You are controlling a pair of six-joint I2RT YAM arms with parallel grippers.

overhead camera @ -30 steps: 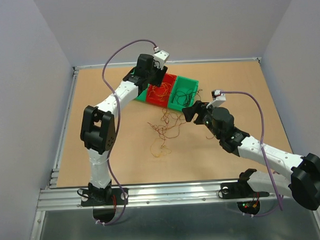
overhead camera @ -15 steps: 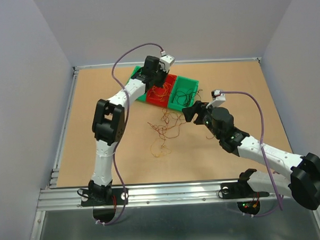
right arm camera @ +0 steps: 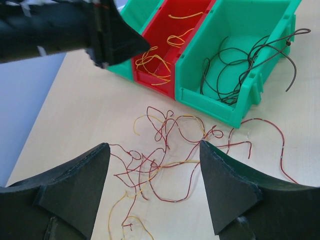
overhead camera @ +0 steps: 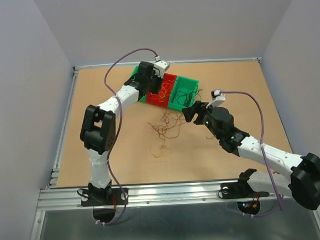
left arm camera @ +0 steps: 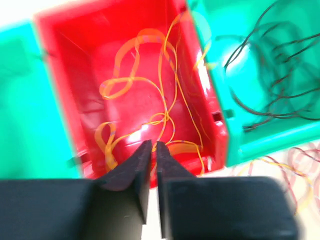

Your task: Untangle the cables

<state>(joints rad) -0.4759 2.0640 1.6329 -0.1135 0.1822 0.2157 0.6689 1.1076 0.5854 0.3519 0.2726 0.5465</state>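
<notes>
Only the left wrist view shows the left gripper [left arm camera: 150, 146] pressed almost together, a thin slit showing, nothing pinched, above the red bin [left arm camera: 57, 95] of orange-yellow strands [left arm camera: 165, 95]. The right gripper [right arm camera: 153, 147] is spread wide and empty over the cables [right arm camera: 165, 150], tangled on the table [right arm camera: 65, 100]. Three bins are counted at the clump's 12 o'clock: that red one, a green bin [right arm camera: 210, 102] of black strands [right arm camera: 235, 65], and a second green bin [left arm camera: 22, 100].

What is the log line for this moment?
left claw: shut, over red bin | right claw: open, facing loose cables
</notes>
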